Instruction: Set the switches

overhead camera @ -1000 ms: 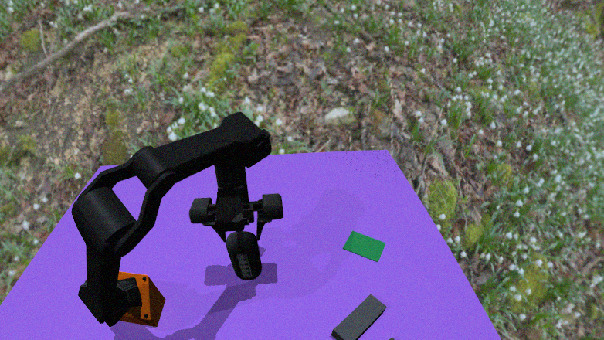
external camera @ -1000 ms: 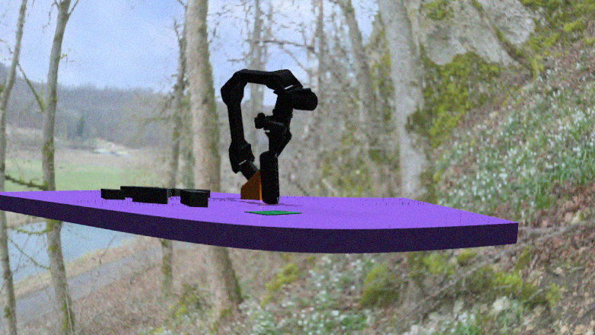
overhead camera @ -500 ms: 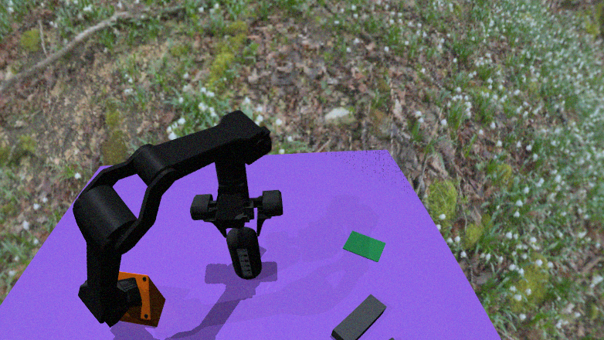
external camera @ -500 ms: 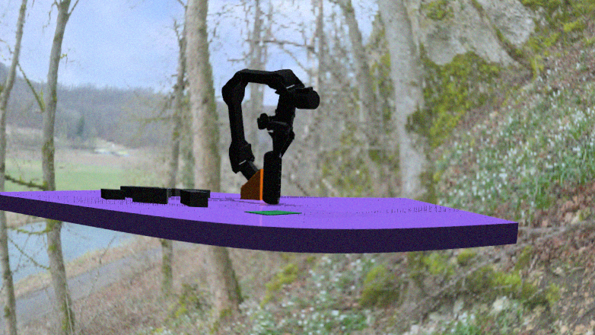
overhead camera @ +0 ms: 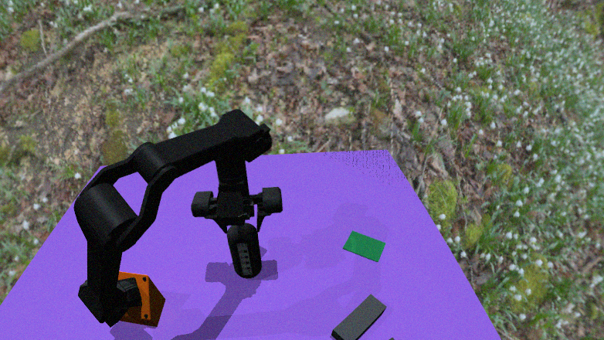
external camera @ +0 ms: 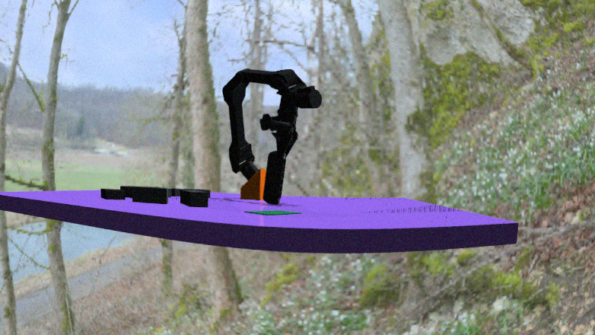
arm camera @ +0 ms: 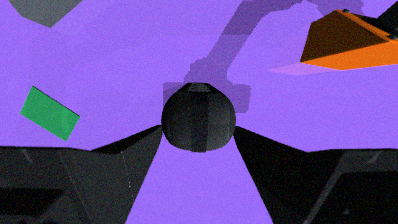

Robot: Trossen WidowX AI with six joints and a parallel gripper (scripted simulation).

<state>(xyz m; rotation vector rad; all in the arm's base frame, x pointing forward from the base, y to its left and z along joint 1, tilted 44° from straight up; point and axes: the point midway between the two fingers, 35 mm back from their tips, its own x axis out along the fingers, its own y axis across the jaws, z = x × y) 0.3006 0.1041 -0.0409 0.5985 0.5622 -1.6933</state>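
The dark controller unit (overhead camera: pixel 246 260) (external camera: pixel 273 179) (arm camera: pixel 198 107) has rounded ends and stands nearly upright on end, slightly tilted, over the purple bench (overhead camera: pixel 317 190) (external camera: pixel 341 216). My gripper (overhead camera: pixel 242 229) (external camera: pixel 282 154) (arm camera: pixel 198 129) points down and is shut on its upper end, one finger on each side. The unit's lower end is at or just above the bench; I cannot tell if it touches. In the top view a grey strip with a row of small marks shows on its long face, too small and dark to read. The opposite face is hidden.
An orange wedge-shaped block (overhead camera: pixel 154 302) (external camera: pixel 253 186) (arm camera: pixel 345 37) stands by the arm's base. A flat green plate (overhead camera: pixel 364 246) (external camera: pixel 272 212) (arm camera: pixel 50 114) lies to one side. A grey block (overhead camera: pixel 358 317) (arm camera: pixel 47 10) lies nearer the front. Several dark blocks show at left in the exterior view.
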